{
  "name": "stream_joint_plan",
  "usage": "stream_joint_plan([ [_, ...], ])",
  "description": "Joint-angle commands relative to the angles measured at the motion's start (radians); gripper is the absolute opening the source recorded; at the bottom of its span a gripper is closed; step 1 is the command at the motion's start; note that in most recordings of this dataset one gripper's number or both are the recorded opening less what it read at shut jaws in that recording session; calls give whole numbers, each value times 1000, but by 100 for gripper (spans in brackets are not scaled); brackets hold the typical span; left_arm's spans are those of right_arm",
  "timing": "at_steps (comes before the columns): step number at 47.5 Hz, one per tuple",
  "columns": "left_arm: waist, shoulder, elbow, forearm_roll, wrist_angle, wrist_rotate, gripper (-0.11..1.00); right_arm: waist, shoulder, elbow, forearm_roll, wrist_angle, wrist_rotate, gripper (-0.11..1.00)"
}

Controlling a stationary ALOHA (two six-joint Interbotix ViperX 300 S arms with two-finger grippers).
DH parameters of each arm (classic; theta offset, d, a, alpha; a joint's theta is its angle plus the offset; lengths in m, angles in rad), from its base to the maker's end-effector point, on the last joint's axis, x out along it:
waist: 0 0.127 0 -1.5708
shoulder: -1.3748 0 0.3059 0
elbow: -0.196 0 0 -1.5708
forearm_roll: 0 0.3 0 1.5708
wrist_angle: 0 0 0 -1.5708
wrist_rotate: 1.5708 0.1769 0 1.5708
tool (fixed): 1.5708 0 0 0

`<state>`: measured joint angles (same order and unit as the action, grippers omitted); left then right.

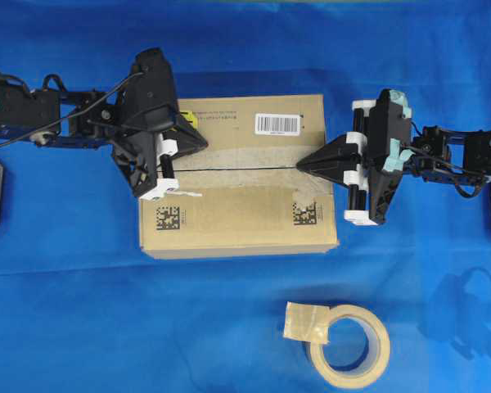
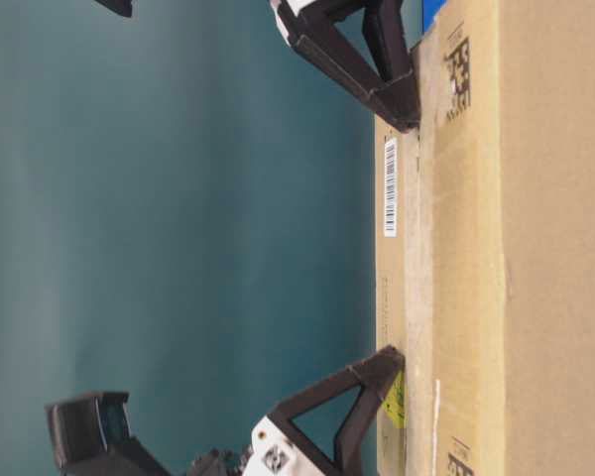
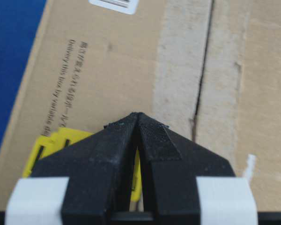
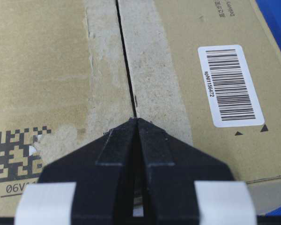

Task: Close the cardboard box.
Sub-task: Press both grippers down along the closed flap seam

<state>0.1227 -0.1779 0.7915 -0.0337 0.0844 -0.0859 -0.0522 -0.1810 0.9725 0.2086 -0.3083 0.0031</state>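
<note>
While both flaps lie flat, seam: runs lengthwise between the two hands.
Cardboard box [image 1: 237, 176]: mid-bench, directly beneath both tips.
Left hand [image 1: 203, 141]: pinched together, empty, pressing just beside the seam's left end.
Right hand [image 1: 303, 164]: likewise pinched, empty, on the seam's right end.

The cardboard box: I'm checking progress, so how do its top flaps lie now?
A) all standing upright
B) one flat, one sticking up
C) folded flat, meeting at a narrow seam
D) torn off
C: the cardboard box shows both long flaps lying flat and meeting along a thin dark seam, with the left tool and right tool, both shut, at its two ends.
</note>
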Motion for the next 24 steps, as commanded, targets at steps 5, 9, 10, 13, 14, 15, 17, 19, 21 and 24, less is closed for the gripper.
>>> stream_joint_plan([
  [5, -31, -61, 48, -2, -95, 3, 0, -5, 2, -6, 3, -8, -2, 0],
  [9, -37, -84, 77, 0, -130, 3, 0, -6, 2, -6, 5, -6, -2, 0],
  [10, -37, -92, 83, -2, -138, 3, 0, -6, 2, -6, 5, -8, -2, 0],
  [13, -40, -109, 104, -2, -169, 3, 0, -6, 2, -6, 5, -6, 0, 0],
  [14, -41, -115, 110, -2, -181, 3, 0, -6, 2, -8, 6, -6, 0, 0],
  [15, -43, -121, 117, -2, -193, 5, 0, -6, 3, -6, 5, -8, 0, 0],
  [17, -43, -133, 132, -2, -219, 5, 0, -6, 2, -6, 5, -6, 0, 0],
  [19, -43, -147, 150, -2, -255, 11, 0, -6, 3, -6, 6, -8, 0, 0],
  [21, -43, -160, 167, 0, -291, 17, 0, -6, 2, -8, 6, -8, 2, 0],
  [24, -43, -166, 193, 0, -359, 25, 0, -6, 3, -8, 6, -8, 2, 0],
])
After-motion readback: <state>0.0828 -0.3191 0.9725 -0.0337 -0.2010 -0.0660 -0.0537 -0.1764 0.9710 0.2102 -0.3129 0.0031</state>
